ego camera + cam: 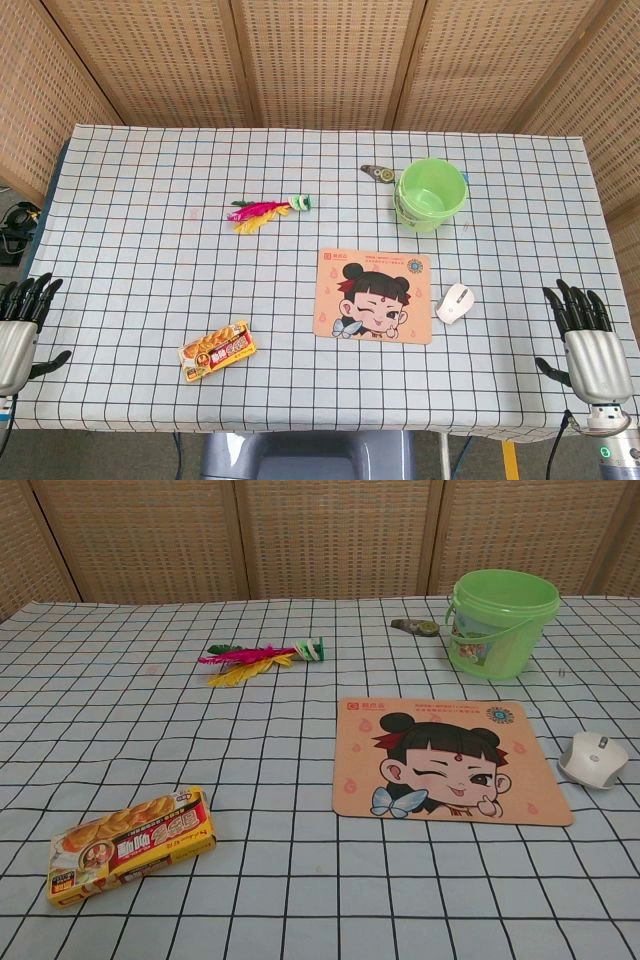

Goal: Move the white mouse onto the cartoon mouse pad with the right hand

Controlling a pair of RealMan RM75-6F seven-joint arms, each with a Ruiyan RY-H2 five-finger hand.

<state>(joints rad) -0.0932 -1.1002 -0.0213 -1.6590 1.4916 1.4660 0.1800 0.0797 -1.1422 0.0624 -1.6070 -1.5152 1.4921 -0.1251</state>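
The white mouse (454, 303) (593, 759) lies on the checked cloth just right of the cartoon mouse pad (374, 295) (450, 760), apart from its edge. My right hand (588, 345) hovers at the table's front right corner, fingers spread and holding nothing, well right of the mouse. At the front left edge my left hand (22, 325) is also spread and holds nothing. Neither hand shows in the chest view.
A green bucket (430, 193) (500, 622) stands behind the pad, with a small dark object (377, 173) (415, 627) beside it. A feather shuttlecock (264, 212) (255, 660) lies mid-table. A snack packet (217, 350) (130, 845) sits front left.
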